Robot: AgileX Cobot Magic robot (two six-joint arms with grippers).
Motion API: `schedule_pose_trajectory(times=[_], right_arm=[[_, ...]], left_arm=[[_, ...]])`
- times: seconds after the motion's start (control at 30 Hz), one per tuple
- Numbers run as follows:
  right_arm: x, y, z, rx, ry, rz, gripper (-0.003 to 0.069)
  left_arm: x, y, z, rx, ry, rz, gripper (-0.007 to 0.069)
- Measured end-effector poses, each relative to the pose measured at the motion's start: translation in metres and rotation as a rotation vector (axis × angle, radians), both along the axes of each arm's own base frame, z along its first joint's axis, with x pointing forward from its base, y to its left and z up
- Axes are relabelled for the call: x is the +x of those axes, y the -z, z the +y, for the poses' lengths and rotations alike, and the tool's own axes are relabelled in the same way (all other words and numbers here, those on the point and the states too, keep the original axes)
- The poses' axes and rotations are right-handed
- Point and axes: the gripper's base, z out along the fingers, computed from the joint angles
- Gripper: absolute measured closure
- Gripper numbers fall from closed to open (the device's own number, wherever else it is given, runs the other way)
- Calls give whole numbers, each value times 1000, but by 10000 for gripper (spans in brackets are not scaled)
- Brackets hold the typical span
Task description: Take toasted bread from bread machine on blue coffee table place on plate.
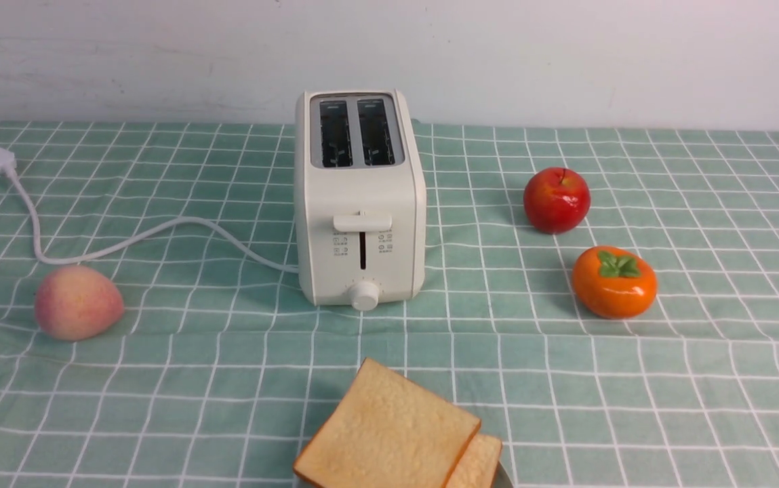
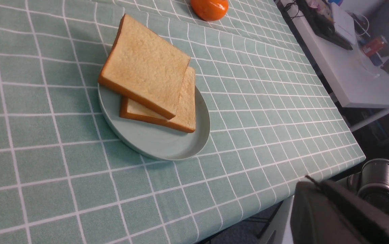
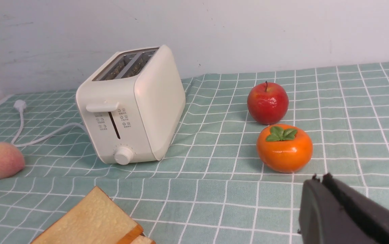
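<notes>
Here's the blue coffee table (image 1: 701,407), grid cloth spread edge to edge. Mid-table toward the far edge stands the bread machine (image 1: 361,203), upright, both slots dark, lever up at the top of its track. At the middle of the near edge sits the plate (image 2: 160,145), and on it the toasted bread (image 2: 145,64): two slices stacked, the upper one skewed and overhanging the rim on the toaster's side (the lower lies flat inside the plate).

Over toward the right edge, a persimmon (image 1: 613,282), and just behind it, a little apart, a red apple (image 1: 556,200). Near the left edge rests a peach (image 1: 78,302), well clear of the toaster.

Now the left gripper (image 2: 311,181): fingers pressed together, nothing between them, showing by the table's near right corner. The right gripper (image 3: 318,179) is the same, fingers together and empty, on the near side of the persimmon.

The white cord (image 1: 158,234) snakes from the toaster to its plug (image 1: 1,160), lying toward the far left corner.
</notes>
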Motion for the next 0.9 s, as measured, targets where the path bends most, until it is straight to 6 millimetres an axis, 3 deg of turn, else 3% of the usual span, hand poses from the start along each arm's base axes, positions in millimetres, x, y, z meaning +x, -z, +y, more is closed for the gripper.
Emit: schedule_pose_trajectory(times=[0.47,0.73,0.9], right_arm=[[5,17,2,-24,1,39,662],[6,18,2,-25,1,41,657],[6,18,2,-25,1,42,657]], left_arm=[[2,1,0,7,-7,-12,638],[48,23,21,421,-246,-387,638],[68,49,22,521,-291,-444,638]])
